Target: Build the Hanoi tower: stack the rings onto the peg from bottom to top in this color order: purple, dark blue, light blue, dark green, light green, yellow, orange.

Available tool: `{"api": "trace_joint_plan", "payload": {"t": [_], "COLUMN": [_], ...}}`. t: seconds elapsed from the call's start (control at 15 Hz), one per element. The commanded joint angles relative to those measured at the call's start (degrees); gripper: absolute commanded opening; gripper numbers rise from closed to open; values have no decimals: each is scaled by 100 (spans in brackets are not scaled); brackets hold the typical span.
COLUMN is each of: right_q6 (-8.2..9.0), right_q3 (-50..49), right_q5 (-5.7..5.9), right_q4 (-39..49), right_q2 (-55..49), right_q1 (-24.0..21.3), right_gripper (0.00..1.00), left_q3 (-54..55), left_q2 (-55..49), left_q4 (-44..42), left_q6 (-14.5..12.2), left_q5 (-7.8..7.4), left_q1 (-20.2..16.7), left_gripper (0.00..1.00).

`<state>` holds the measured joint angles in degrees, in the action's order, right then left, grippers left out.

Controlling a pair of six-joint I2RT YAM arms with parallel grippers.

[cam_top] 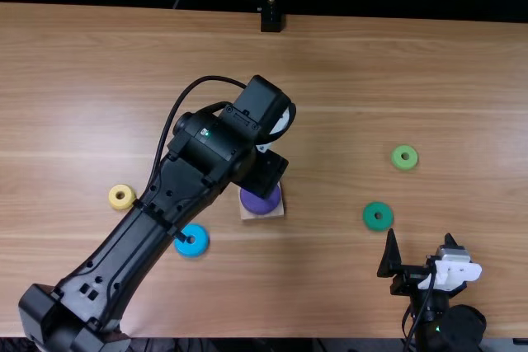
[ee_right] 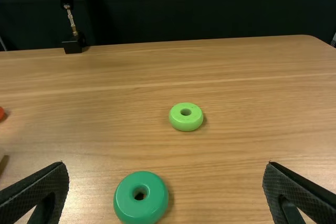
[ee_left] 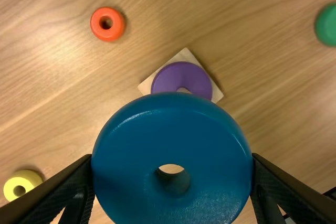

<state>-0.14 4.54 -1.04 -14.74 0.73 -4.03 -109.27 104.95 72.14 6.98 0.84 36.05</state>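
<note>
Tower [ee_left: 186, 55] has just purple [ee_left: 181, 74] on, dark blue [ee_left: 172, 135] pinched in my left gripper [ee_left: 171, 156], right gripper [ee_right: 166, 163] spread, five after that.

The surface [cam_top: 330, 63] is wood, smooth, with streaky grain and a soft satin sheen. The peg's base [ee_left: 185, 56] is paler wood, matt and plain. The dark blue ring [ee_left: 131, 145] looks painted and glossy, its smooth coat faintly speckled where light catches it. The purple ring [ee_left: 170, 80] is smooth and more matt; the orange ring [ee_left: 107, 36] and dark green ring [ee_right: 126, 203] carry a light gloss. The left gripper [cam_top: 264, 175] has matt black fingers [ee_left: 63, 187] with a finely textured inner face. The right gripper [cam_top: 420, 235] bears a white, plastic-looking part. Behind, the backdrop [ee_right: 210, 9] looks like matt black cloth, near a shiny metal rod [ee_right: 70, 18].
</note>
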Motion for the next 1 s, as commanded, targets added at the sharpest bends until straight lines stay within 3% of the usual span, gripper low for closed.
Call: {"api": "trace_joint_plan", "payload": {"t": [0.0, 0.93], "right_q6": [-28, -28], "right_q3": [-357, -357], "right_q5": [-23, -23], "right_q4": [-399, -399], "right_q2": [-73, -73], "right_q1": [-54, -54], "right_gripper": [100, 100], "left_q3": [-358, -340], "left_q2": [-106, 290], "left_q4": [-10, -137], "left_q6": [188, 230], "left_q5": [-31, -42], "left_q1": [60, 262], "left_gripper": [0, 0]}}
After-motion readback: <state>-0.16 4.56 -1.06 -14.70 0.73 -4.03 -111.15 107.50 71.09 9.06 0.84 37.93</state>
